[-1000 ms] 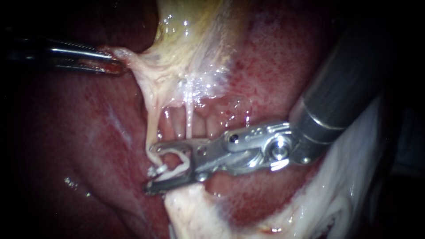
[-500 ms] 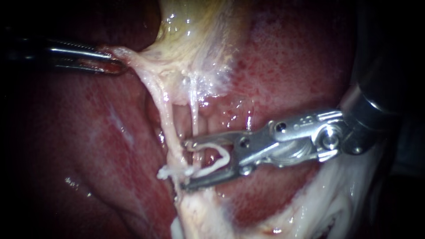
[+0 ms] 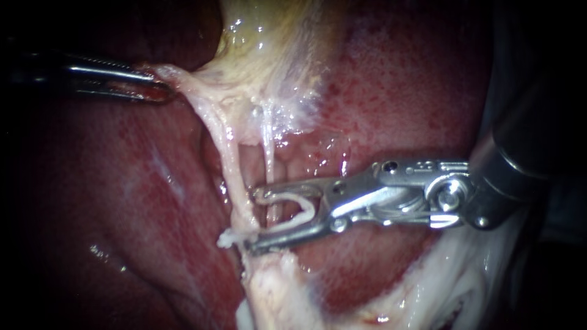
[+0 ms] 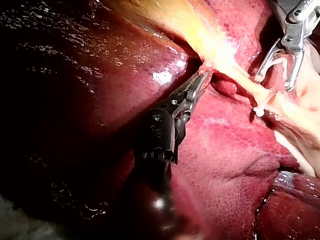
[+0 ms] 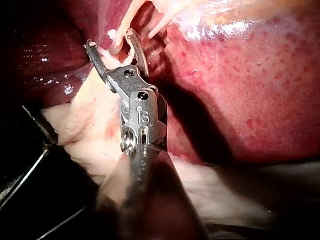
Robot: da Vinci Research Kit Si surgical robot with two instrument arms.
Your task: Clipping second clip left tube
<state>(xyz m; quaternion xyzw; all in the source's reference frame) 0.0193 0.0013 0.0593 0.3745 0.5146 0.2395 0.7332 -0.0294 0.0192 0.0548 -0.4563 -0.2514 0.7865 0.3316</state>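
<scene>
My left instrument (image 3: 156,85) comes in from the upper left, its jaws shut on a pale edge of the gallbladder (image 3: 269,55) and holding it taut; the left wrist view shows the same grip (image 4: 200,80). Two tubes run down from the gallbladder. The thicker left tube (image 3: 229,165) carries a white clip (image 3: 227,239) low down. My right instrument (image 3: 252,221) holds a white U-shaped clip (image 3: 299,211) between its spread jaws. Their tips lie just right of the left tube, and the thin right tube (image 3: 268,153) crosses the jaw gap. The right wrist view shows these jaws (image 5: 111,46) at the tubes.
Red liver (image 3: 397,85) surrounds the tubes on both sides. Pale fatty tissue (image 3: 275,293) lies below the jaws, and white tissue (image 3: 465,281) sits under my right instrument's shaft. The liver at the left (image 3: 92,201) is in shadow.
My right instrument has drawn back to the right, off the left tube, which now hangs straighter with the white clip on it. The jaws have rolled and narrowed slightly. The left instrument has stayed still.
</scene>
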